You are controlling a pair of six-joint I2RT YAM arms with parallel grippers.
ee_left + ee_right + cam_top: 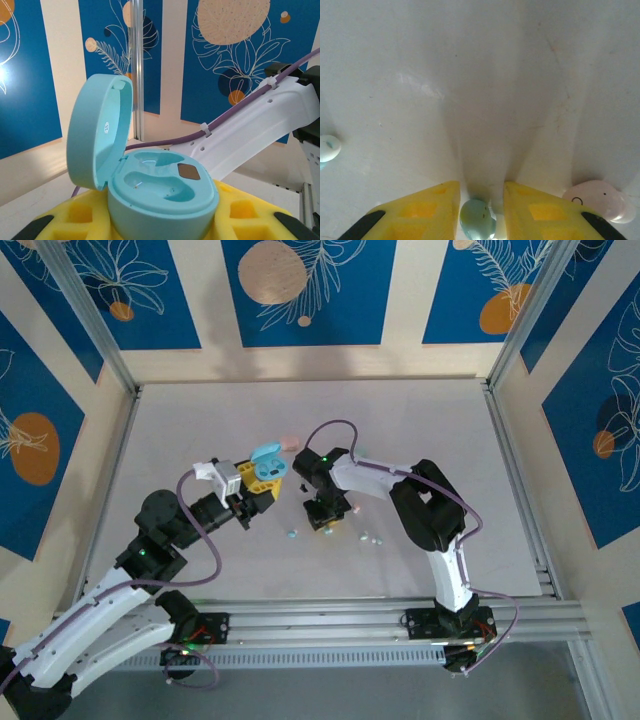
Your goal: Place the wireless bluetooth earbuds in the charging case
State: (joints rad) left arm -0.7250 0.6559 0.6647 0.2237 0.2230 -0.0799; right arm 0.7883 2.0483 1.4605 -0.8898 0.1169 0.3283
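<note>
I count three cases: one blue case (268,460), just beyond it, one pink case (291,443), and one mint case partly hidden behind the right arm. The blue case has two wells (150,182). I can make out five buds: one mint bud (477,217), one pink bud (597,200), one bluish bud (292,535), and two pale buds (366,537) near right.

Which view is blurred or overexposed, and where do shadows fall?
Right wrist view: washed-out table, soft shadows fanning from right claw, earbud blurred. Left wrist view: charging case sharp, glare on the blue wall panel. Top external view: even light.

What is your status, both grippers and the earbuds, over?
Left gripper shut on open charging case, wells empty. Right gripper astride blue earbud, grip unclear. Pink earbud beside it.
</note>
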